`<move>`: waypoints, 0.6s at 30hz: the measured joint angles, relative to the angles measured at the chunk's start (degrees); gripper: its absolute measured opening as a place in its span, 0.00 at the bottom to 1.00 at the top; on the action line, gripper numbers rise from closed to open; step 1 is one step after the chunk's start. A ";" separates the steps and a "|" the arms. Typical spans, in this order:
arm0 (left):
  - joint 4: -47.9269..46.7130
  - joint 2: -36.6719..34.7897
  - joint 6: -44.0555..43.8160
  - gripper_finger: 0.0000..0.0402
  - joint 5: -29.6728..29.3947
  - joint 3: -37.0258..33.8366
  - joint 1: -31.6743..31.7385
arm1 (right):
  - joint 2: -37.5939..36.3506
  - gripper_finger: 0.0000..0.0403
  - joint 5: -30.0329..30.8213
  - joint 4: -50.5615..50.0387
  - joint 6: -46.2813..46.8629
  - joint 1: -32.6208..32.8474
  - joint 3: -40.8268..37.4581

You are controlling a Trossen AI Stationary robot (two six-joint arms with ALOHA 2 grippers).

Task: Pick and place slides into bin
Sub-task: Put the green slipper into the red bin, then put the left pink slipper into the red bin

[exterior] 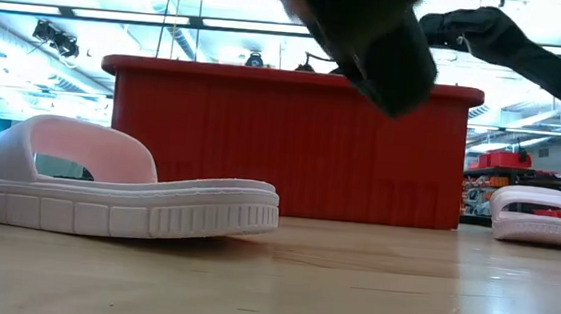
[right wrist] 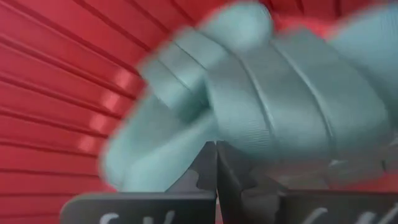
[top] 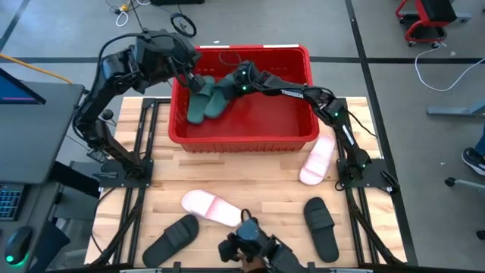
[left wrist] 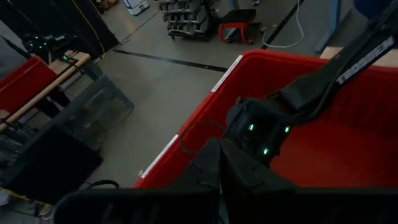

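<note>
Two arms: the right one is reaching into the large red plastic bin [top: 242, 136], the left is held high above it.
Right gripper [top: 241, 82]: fingers together, empty, facing dark green rubber slides [top: 208, 98] lying inside.
Left gripper [top: 189, 76]: fingers closed, holding nothing.

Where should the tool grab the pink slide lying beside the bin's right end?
Probably the wide strap of the pink slide, coming straight down from above. It lies sole-down beside the bin, so the strap arches clear of the footbed and one finger could likely slip underneath.
</note>
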 joint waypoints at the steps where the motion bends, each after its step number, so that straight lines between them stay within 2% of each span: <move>1: -0.18 0.00 0.23 0.03 0.00 0.00 0.05 | -0.25 0.00 -0.52 0.23 0.27 0.10 0.07; 3: -0.48 0.00 0.27 0.04 0.03 -0.01 0.43 | -1.04 0.00 -0.92 -2.12 -1.46 0.28 0.06; 7: -0.43 0.00 0.26 0.03 -0.01 -0.01 0.66 | -5.26 0.00 -1.49 -13.18 -8.48 1.40 -0.10; 14: -1.64 0.22 -2.38 0.03 0.30 -0.01 0.50 | -21.29 0.00 1.84 -34.44 -19.58 7.00 -0.06; 18: -3.91 0.59 -5.75 0.07 8.13 -0.55 0.16 | -34.23 0.00 3.64 -40.07 -21.07 13.93 0.07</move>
